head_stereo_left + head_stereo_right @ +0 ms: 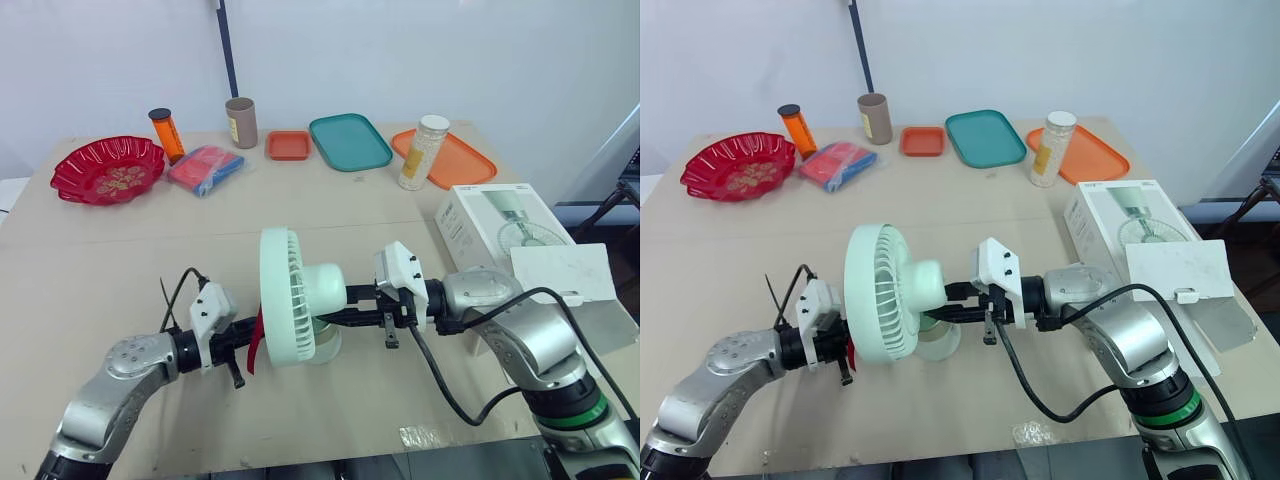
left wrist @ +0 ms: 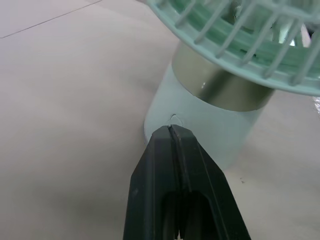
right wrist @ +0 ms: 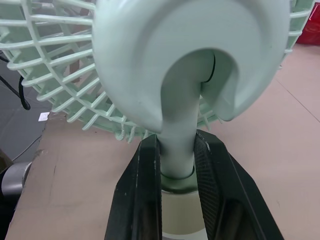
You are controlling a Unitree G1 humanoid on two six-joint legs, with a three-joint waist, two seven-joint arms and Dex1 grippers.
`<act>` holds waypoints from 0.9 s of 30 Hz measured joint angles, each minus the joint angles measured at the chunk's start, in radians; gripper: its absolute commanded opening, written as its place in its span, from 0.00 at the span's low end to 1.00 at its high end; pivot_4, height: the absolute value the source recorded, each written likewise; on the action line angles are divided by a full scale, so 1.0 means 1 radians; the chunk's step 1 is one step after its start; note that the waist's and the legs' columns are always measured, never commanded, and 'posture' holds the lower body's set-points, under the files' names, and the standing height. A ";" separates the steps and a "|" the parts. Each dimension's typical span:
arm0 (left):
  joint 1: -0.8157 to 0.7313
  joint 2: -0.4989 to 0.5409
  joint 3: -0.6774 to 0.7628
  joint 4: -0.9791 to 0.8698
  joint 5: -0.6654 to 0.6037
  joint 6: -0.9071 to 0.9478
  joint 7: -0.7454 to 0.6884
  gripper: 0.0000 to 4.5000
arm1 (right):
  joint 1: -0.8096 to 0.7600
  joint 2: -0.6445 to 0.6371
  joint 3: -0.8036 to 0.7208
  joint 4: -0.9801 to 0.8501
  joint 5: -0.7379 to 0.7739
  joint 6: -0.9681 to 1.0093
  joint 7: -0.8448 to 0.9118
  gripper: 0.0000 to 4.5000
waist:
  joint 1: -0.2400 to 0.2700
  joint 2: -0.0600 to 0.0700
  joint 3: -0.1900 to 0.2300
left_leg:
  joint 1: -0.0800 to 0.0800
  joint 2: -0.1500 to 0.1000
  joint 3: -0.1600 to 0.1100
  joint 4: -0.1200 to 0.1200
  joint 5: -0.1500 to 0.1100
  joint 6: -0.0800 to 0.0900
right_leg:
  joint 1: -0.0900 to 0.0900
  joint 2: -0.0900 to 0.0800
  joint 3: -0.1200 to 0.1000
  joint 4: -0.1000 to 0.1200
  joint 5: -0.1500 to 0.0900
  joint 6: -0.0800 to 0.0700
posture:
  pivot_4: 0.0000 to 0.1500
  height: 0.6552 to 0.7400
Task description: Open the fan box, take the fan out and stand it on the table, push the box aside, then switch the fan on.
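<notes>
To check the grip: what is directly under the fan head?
Its pale green neck, clamped by the right gripper, then the round base on the table. The base's underside is covered.

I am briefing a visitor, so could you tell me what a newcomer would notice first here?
The mint-green fan stands at the near middle of the table, the right gripper shut on its neck and the left gripper, shut, at its base. The white fan box lies at the table's right edge, a red bowl far left.
</notes>
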 measured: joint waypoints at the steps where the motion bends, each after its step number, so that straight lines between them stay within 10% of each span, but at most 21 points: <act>1: 0.008 0.005 0.019 -0.008 -0.009 0.009 0.004 0.01 | -0.001 -0.001 0.000 0.000 0.000 0.000 0.003 0.08 | 0.000 0.000 0.000 | 0.000 0.000 0.000 0.000 0.000 0.000 | 0.000 0.000 0.000 0.000 0.000 0.000 | 1.00 1.00; 27: 0.518 0.026 0.323 -0.344 -0.173 0.124 0.177 0.01 | -0.037 -0.034 -0.015 0.040 0.023 0.038 0.033 0.08 | 0.003 0.001 0.000 | 0.000 0.000 0.000 0.000 0.000 0.000 | 0.001 0.000 0.000 -0.001 0.000 0.001 | 1.00 1.00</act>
